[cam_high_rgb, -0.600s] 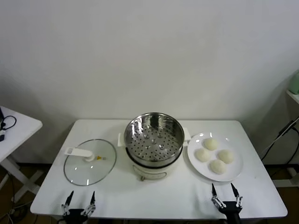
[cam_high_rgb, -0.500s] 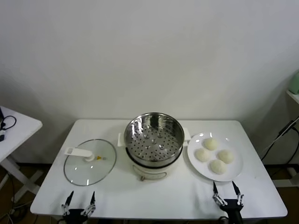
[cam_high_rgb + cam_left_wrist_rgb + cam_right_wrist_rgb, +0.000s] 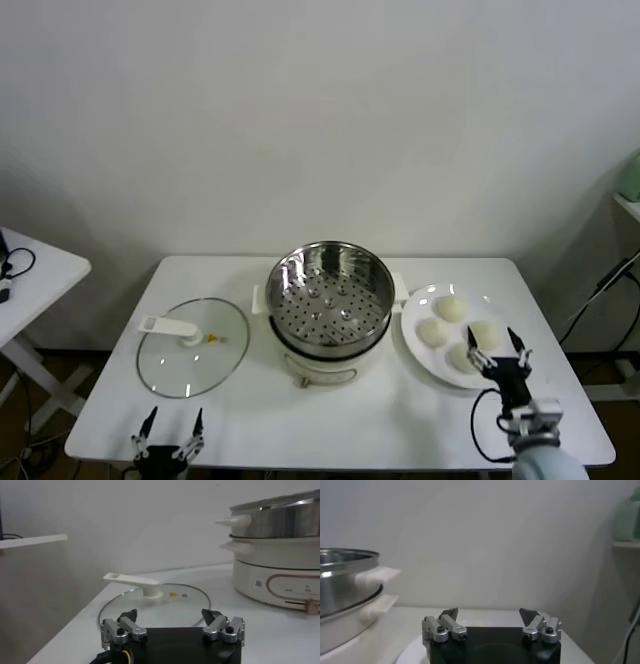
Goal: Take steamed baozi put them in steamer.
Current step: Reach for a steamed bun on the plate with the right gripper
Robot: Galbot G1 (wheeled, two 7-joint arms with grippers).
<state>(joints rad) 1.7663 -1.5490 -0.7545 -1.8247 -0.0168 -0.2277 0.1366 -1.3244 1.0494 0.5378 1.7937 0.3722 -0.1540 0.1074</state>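
Now that the right claw (image 3: 496, 344) has risen from the counter's (image 3: 250, 420) 5 o'clock edge, wide open and empty, it hovers over the steamed baozi (image 3: 449, 309), ready to grasp.

Black pincer (image 3: 490, 618) bodies (silver screwed fingers (image 3: 445, 628))

We see a white rectangular table (image 3: 250, 420) against a pale wall. At its middle stands a round shiny steel steamer (image 3: 329, 303) on a cream base, its perforated tray bare. Toward the table's left edge lies a round glass lid (image 3: 192, 347) with a white handle. Toward the right edge, a flat white plate (image 3: 418, 303) holds four cream-white dome-shaped steamed baozi (image 3: 450, 309). Our right gripper (image 3: 496, 342) hovers over the plate's near side, fingers spread wide. Our left gripper (image 3: 169, 424) sits at the near left corner, fingers apart.
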